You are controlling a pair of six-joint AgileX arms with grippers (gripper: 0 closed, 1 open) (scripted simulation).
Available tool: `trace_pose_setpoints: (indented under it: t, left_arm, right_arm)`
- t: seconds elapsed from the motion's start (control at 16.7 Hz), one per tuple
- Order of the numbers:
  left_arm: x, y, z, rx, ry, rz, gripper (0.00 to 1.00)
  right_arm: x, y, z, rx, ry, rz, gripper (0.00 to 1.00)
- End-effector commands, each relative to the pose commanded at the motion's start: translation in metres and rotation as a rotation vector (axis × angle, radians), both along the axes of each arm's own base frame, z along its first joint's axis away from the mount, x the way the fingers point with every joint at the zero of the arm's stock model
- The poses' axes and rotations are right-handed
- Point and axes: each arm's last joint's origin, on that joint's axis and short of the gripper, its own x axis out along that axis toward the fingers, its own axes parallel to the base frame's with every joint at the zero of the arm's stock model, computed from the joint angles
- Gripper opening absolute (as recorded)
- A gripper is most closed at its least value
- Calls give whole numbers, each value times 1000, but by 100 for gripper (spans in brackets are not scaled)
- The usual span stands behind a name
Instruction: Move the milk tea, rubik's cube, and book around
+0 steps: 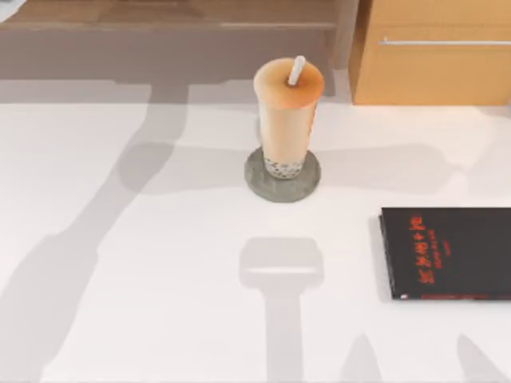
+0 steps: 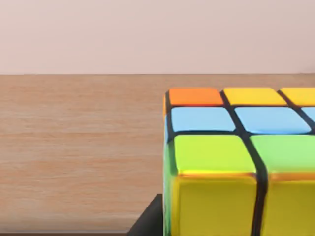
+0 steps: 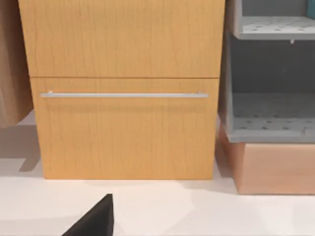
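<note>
The milk tea (image 1: pixel 287 120) stands upright on a round grey coaster (image 1: pixel 257 182) at the back middle of the white table, with its white straw sticking out of the orange-tan top. The rubik's cube (image 2: pixel 236 162) sits very close in the left wrist view, showing yellow, green, light-blue and orange squares, with a wooden surface (image 2: pixel 78 147) behind it. A dark part (image 2: pixel 146 221) pokes out beside the cube's lower corner. The book is in view.
A thin black book with red lettering (image 1: pixel 447 253) lies flat at the table's right edge. A wooden drawer cabinet (image 3: pixel 125 88) with a metal handle stands at the back right, beside a grey shelf unit (image 3: pixel 270 73). A wooden ledge (image 1: pixel 160 16) runs along the back.
</note>
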Motion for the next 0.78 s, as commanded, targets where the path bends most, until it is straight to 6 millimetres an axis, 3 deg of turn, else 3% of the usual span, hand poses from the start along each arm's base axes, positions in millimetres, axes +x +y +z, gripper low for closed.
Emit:
trace_pose_setpoints:
  t: [0.18, 0.42, 0.6, 0.78]
  left_arm:
    - [2, 1, 0, 3, 1, 4, 0]
    - [11, 8, 26, -53, -105, 44, 0]
    - [30, 7, 38, -77, -145, 59, 0]
    - [58, 0, 28, -48, -92, 35, 0]
  right_arm:
    - [0, 0, 0, 0, 0, 0, 100]
    - [0, 0, 0, 0, 0, 0, 100]
    - [0, 0, 0, 0, 0, 0, 100]
    - [0, 0, 0, 0, 0, 0, 100]
